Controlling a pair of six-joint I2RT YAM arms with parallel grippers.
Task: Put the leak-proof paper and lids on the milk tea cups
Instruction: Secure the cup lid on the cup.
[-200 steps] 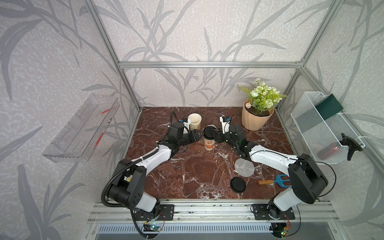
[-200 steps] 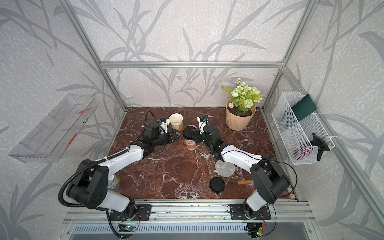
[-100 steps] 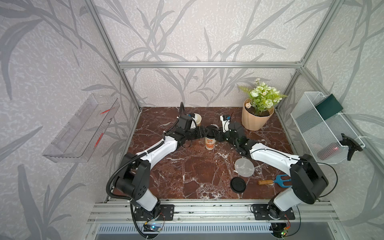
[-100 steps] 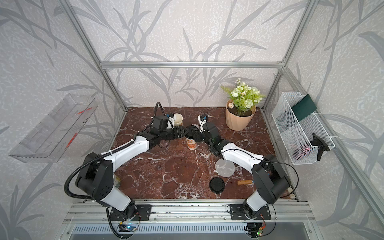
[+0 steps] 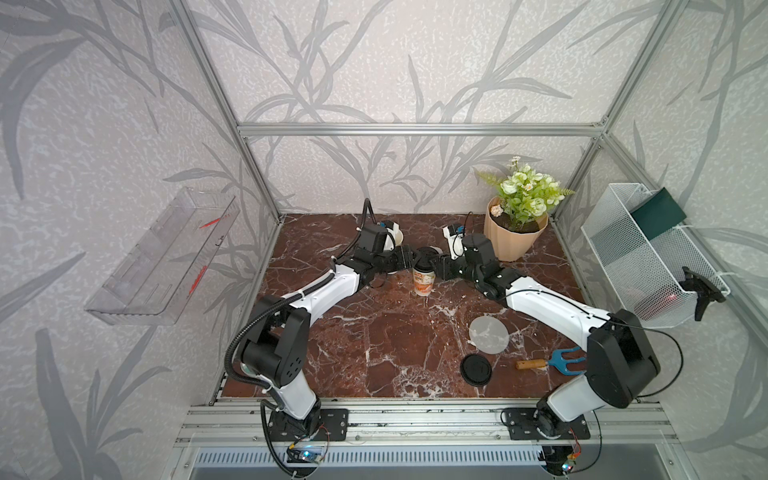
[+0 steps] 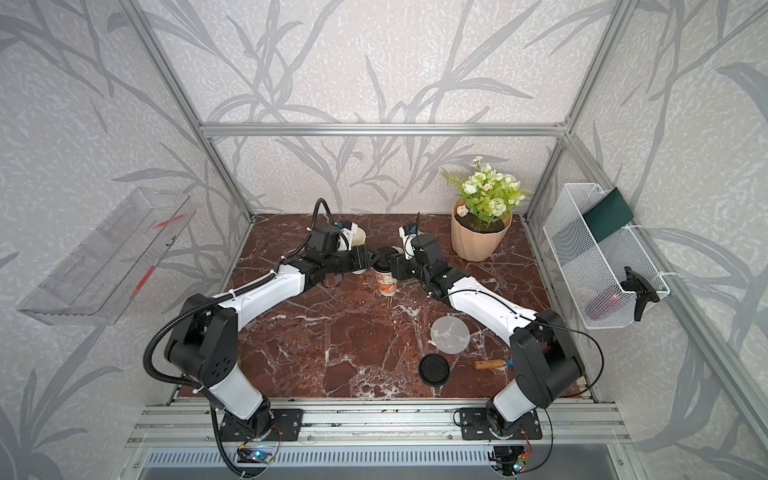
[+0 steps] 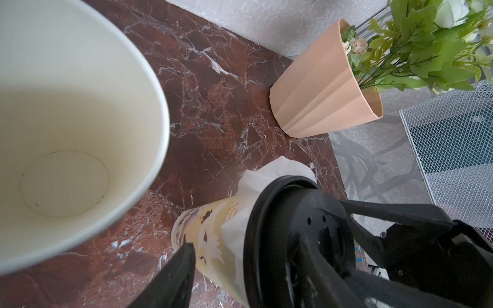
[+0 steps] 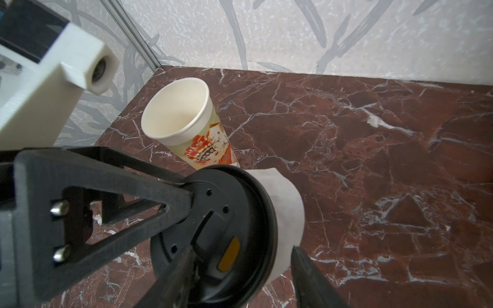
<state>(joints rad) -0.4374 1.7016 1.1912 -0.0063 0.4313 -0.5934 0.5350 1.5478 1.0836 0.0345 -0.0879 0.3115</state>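
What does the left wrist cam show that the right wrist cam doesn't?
Left wrist only: the peach plant pot with its green plant, the white mesh basket, and the inside bottom of the open cup.
Right wrist only: the open cup's orange print on its side, an orange mark on the black lid, and the left arm's white camera housing.
Both: the open cup, and the second cup capped by the black lid with leak-proof paper sticking out beneath it, on the marble table.

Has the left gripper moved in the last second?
Yes. The left gripper has shifted toward the plant pot, reaching the lidded milk tea cup.
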